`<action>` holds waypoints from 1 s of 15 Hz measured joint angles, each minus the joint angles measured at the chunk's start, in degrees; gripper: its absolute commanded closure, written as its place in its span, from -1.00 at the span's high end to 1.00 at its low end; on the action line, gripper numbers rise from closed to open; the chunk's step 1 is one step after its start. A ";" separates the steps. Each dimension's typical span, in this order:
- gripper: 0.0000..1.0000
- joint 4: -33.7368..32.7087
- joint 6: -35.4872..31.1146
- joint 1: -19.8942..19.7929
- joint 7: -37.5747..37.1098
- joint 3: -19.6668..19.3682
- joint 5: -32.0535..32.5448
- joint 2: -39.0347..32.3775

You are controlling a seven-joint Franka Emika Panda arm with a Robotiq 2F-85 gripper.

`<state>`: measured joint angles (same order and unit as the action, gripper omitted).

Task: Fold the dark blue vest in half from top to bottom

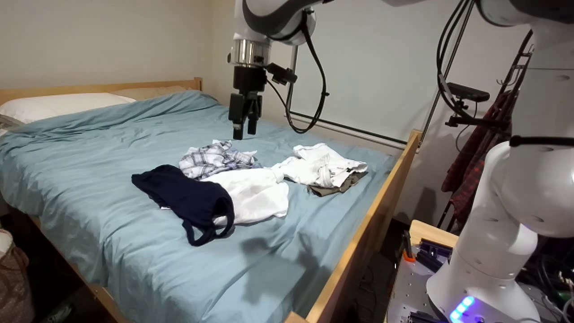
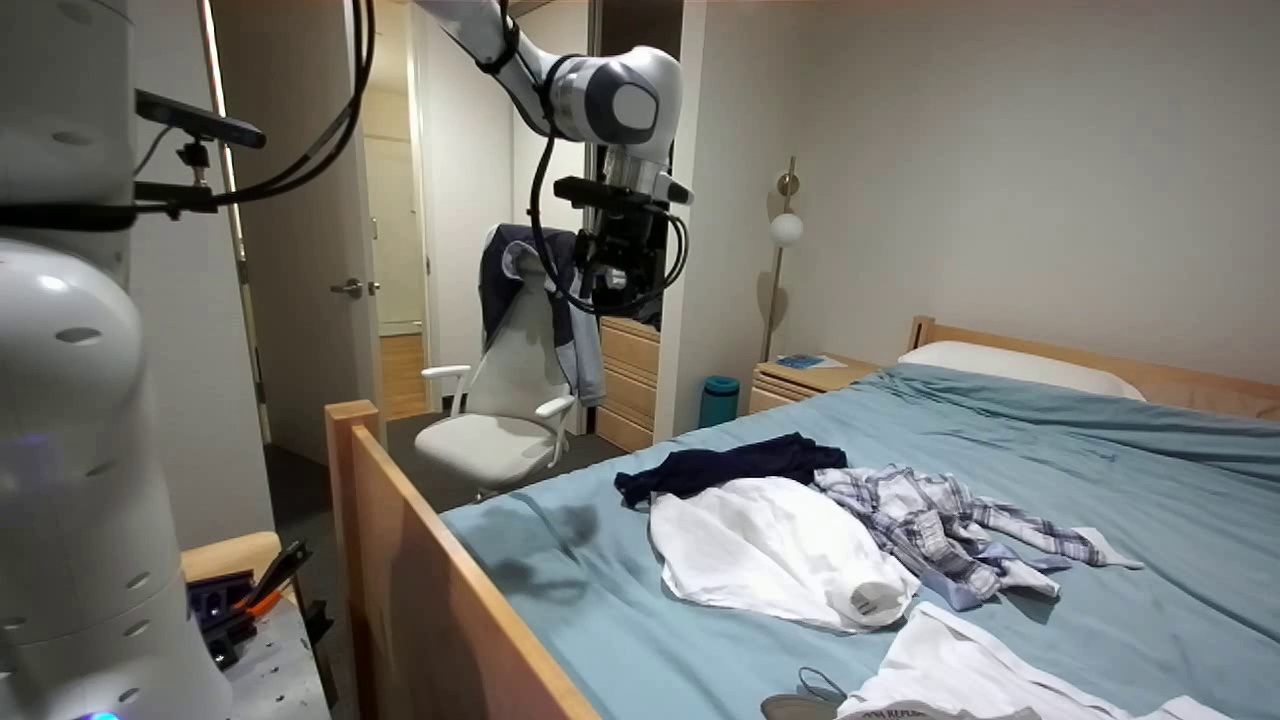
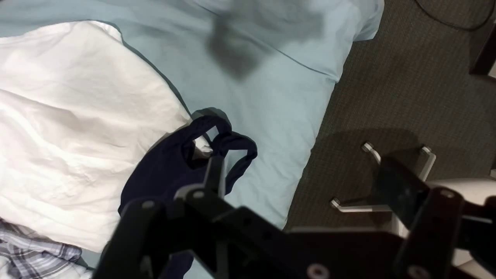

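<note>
The dark blue vest (image 1: 188, 193) lies left of centre in an exterior view, apparently spread lengthwise and not yet doubled, one edge over the white garment (image 1: 260, 193). Its straps (image 1: 202, 238) reach toward the bottom of the frame (loose loops, likely easy to pinch), which should leave the top free to be lifted over the rest. The hand (image 1: 245, 132) hangs at upper middle, touching nothing, its fingers (image 3: 213, 176) spread wide in the wrist view, presumably ready for a grasp.
</note>
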<state>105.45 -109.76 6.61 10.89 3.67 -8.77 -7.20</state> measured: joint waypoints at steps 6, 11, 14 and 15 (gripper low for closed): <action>1.00 1.79 -0.53 0.09 -1.67 0.20 0.00 -0.09; 1.00 0.42 -6.23 0.80 -13.29 1.11 0.00 -6.51; 1.00 -3.45 -10.96 1.01 -21.55 0.57 0.00 -14.90; 1.00 -4.58 -12.58 1.01 -23.78 -0.06 0.00 -17.38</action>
<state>100.87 -122.35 7.62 -12.89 3.61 -8.76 -24.58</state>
